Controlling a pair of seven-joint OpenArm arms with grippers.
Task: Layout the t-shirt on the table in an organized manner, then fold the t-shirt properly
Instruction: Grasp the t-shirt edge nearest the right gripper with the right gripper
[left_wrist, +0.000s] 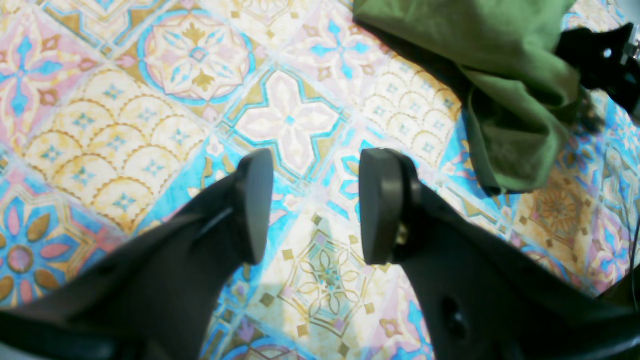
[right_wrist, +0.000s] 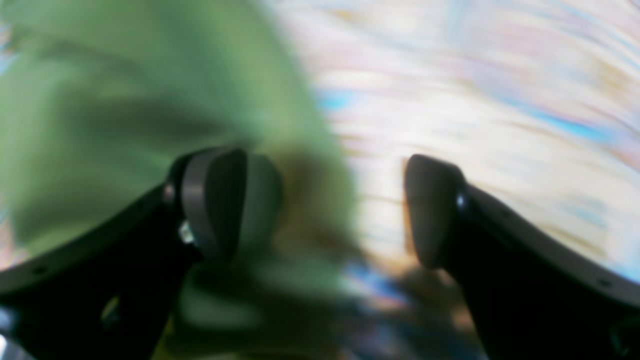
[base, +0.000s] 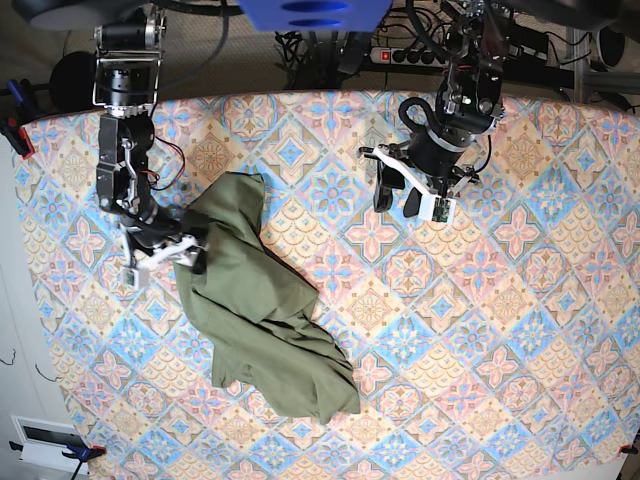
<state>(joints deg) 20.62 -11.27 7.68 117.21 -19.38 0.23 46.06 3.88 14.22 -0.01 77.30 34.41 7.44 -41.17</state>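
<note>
Spread right claw (right_wrist: 325, 210) at crumpled t-shirt (base: 262, 305) should regrip an edge; left claw (left_wrist: 310, 205) hangs spread over bench (base: 500, 300)

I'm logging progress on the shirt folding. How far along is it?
Nothing looks done yet: the t-shirt lies crumpled in a heap on the table, not spread flat. In hand: the right pincer sits open at the shirt's edge, gripping nothing; the left pincer hangs open over bare cloth, away from it. Left: spreading the shirt flat, then all the folds.
</note>
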